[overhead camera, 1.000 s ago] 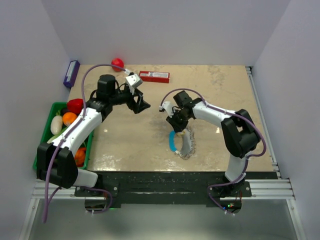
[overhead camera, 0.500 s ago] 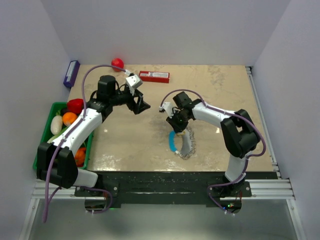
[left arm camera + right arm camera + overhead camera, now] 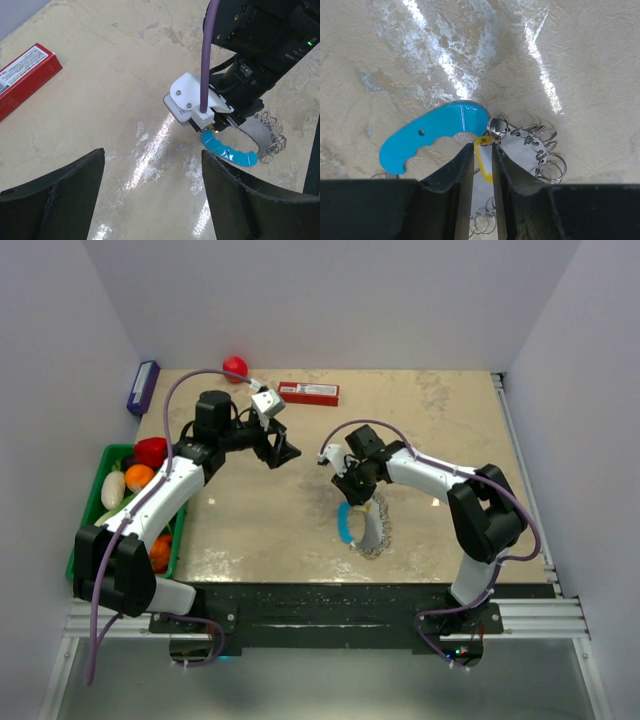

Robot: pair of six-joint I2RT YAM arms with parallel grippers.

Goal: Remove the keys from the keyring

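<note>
Beige marbled tabletop (image 3: 250,530). Nearest the arm bases lies the floppy silvery-grey chain keyring (image 3: 372,532), with its light-blue curved segment (image 3: 427,132) on the left side. Over the loop's far end the right tool (image 3: 482,147) stands narrow, pinched on the small brass-yellow metal key (image 3: 483,162). The key's long axis runs back along the jaw gap from the ring link just ahead. Farther left, well apart, the left tool (image 3: 285,452) hangs wide, holding nothing. Judgement: the right arm is the one placed to pull.

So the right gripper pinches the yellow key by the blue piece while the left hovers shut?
No, the left gripper hovers open, as the left wrist view shows; the right gripper does pinch the yellow key by the blue piece.
</note>
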